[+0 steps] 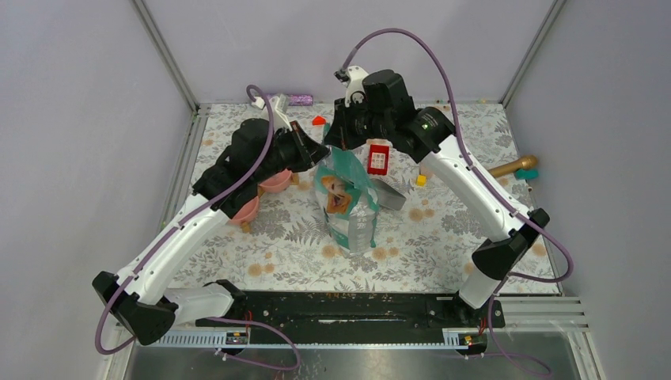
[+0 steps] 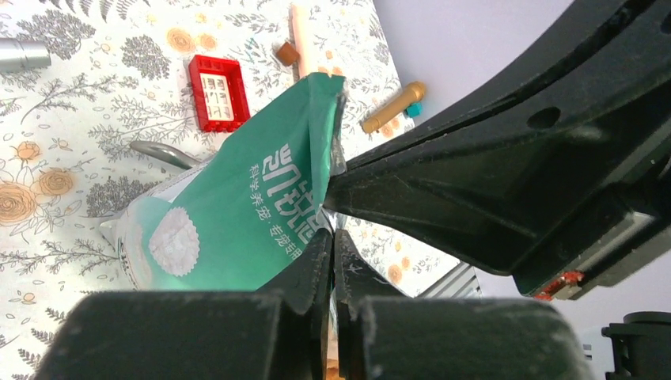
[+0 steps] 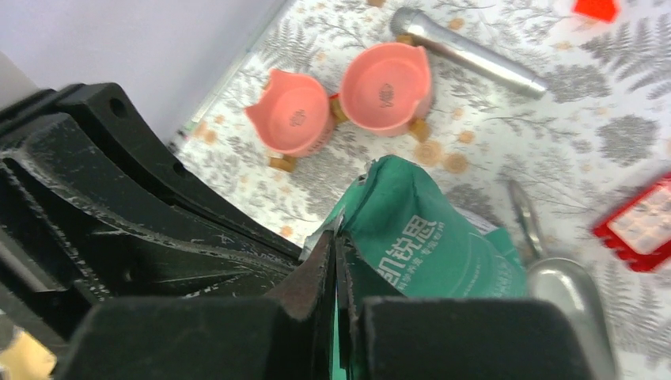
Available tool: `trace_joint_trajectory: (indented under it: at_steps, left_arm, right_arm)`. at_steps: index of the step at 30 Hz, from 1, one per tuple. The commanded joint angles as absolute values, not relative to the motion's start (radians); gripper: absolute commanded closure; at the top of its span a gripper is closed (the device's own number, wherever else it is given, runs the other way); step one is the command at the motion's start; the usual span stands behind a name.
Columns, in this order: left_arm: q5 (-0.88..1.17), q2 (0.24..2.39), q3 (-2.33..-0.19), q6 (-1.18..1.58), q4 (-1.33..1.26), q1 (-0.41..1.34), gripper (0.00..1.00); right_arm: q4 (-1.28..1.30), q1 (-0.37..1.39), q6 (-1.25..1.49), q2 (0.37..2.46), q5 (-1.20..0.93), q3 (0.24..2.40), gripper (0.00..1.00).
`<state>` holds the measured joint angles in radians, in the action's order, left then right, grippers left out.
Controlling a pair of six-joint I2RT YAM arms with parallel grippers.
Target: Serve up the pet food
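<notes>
While the left gripper (image 2: 332, 241) and the right gripper (image 3: 334, 245) both pinch the top edge of the teal bag (image 1: 346, 198), the step in hand looks to be pulling its mouth open. Each pair of fingers is closed flat on a fold of the bag's rim. The two tips almost touch at the same corner, and the bag stands upright in the middle of the flowered mat (image 1: 443, 237). No pet food shows anywhere; I judge it sits inside the bag, out of sight. The pink bowls (image 1: 265, 190) just left of the bag look bare inside in the right wrist view.

To do this well, the grippers should draw apart slowly and level, each taking one side of the rim. That way the seal parts and the whole bag does not lift or tip. Since both grips sit so close together, a short, even pull is likely enough to start the gap. A jerk could slip a finger off the thin edge or spill the contents. The bag's base should stay planted. A metal scoop (image 3: 566, 285) lies just beside the bag on the right.
</notes>
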<state>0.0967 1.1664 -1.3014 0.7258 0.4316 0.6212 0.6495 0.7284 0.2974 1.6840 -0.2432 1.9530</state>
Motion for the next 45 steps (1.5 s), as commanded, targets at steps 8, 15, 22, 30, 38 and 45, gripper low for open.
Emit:
trace_joint_trajectory:
  at_steps: [8, 15, 22, 30, 38, 45]
  left_arm:
    - [-0.052, 1.131, -1.4, 0.659, 0.499, 0.632, 1.0]
    - [-0.011, 1.159, -1.446, 0.624, 0.502, 0.632, 0.59]
    - [-0.019, 1.191, -1.468, 0.622, 0.507, 0.632, 0.56]
    - [-0.005, 1.248, -1.509, 0.624, 0.503, 0.629, 0.55]
    - [0.031, 1.284, -1.518, 0.629, 0.502, 0.631, 0.62]
    - [0.034, 1.297, -1.515, 0.63, 0.501, 0.631, 1.0]
  right_arm:
    - [1.072, 0.75, -0.058, 1.78, 0.066, 2.232, 1.0]
    - [1.028, 0.751, -0.007, 1.771, -0.118, 2.245, 1.0]
    - [0.995, 0.752, 0.114, 1.752, -0.142, 2.25, 1.0]
    - [0.997, 0.751, 0.196, 1.714, -0.025, 2.234, 0.72]
    - [0.986, 0.752, 0.225, 1.692, -0.005, 2.236, 0.57]
    - [0.964, 0.751, 0.235, 1.715, -0.039, 2.258, 0.53]
